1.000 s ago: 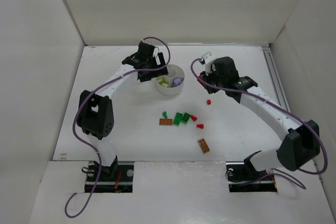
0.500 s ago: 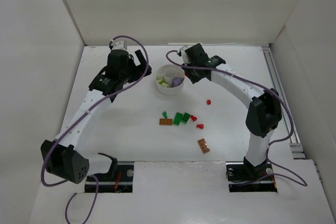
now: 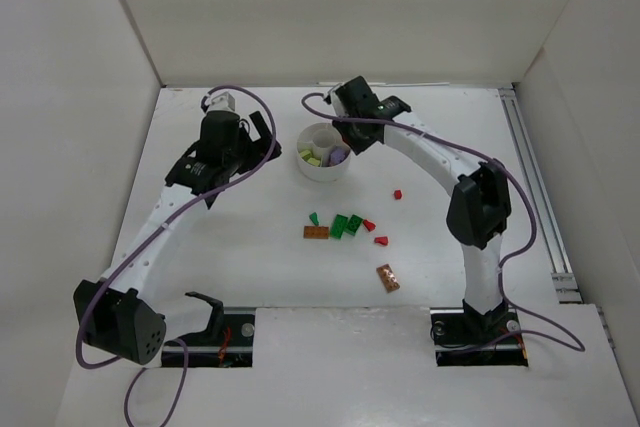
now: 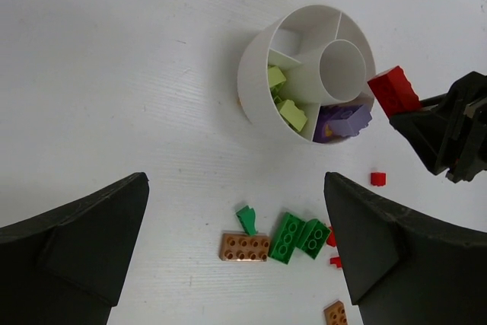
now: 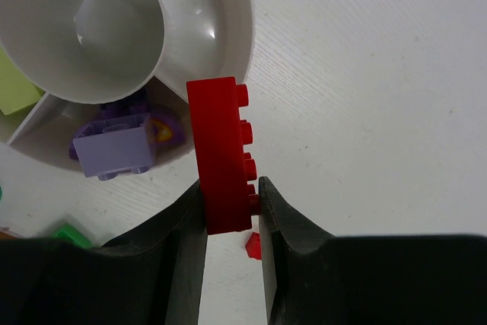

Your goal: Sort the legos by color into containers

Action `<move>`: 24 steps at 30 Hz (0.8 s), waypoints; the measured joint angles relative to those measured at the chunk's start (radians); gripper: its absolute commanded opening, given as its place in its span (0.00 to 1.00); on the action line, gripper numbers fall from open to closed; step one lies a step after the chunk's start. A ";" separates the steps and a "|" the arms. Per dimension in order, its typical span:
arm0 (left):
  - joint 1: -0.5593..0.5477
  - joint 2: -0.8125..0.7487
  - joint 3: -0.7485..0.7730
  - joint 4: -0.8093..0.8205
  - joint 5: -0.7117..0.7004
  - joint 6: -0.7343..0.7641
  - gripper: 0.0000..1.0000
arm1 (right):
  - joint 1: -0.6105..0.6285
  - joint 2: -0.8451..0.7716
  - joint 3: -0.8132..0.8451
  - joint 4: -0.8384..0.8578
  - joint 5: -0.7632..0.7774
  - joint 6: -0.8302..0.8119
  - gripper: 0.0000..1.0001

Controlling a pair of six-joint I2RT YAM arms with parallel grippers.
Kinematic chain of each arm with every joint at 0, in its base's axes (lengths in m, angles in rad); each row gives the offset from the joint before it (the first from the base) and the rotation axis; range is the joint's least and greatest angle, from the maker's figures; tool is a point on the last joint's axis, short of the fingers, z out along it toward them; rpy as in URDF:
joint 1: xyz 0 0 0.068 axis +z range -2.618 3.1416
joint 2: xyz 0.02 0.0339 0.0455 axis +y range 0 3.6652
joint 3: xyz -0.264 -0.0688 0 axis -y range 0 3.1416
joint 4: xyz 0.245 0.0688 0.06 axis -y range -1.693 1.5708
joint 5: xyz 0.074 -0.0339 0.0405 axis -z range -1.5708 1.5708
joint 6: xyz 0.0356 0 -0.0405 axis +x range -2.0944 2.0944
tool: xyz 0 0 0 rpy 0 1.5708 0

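The white round dish (image 3: 322, 165) holds pale yellow-green legos (image 4: 285, 109) in one wedge and light purple legos (image 4: 342, 121) in the one beside it. My right gripper (image 5: 230, 188) is shut on a red lego (image 5: 221, 154), which stands on end just over the dish's rim (image 5: 242, 51), next to an empty wedge (image 5: 199, 32). The left wrist view also shows that red lego (image 4: 393, 90) at the dish's right side. My left gripper (image 4: 234, 180) hangs open left of the dish, with nothing in it. Loose green (image 3: 347, 225), orange-brown (image 3: 316, 233) and small red (image 3: 369, 225) legos lie on the table.
A tiny red piece (image 3: 397, 193) lies right of the dish, and another orange-brown brick (image 3: 387, 278) lies nearer the arm bases. White walls close in the table on the left, back and right. A rail (image 3: 527, 162) runs along the right edge.
My left gripper has pulled back to the left, away from the dish, still wide open. The right arm has swung left, bringing the red lego to the dish's rim.
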 measured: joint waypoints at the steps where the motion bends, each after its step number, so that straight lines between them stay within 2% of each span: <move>1: 0.002 -0.001 -0.002 0.000 0.002 0.000 0.99 | 0.001 0.006 0.004 -0.005 0.002 0.000 0.08; 20: 0.011 -0.005 -0.029 0.011 0.045 0.000 0.99 | 0.008 0.117 0.184 -0.075 0.002 -0.001 0.17; 24: 0.011 -0.005 -0.037 0.012 0.048 0.001 0.99 | 0.008 0.130 0.192 -0.092 0.003 -0.001 0.24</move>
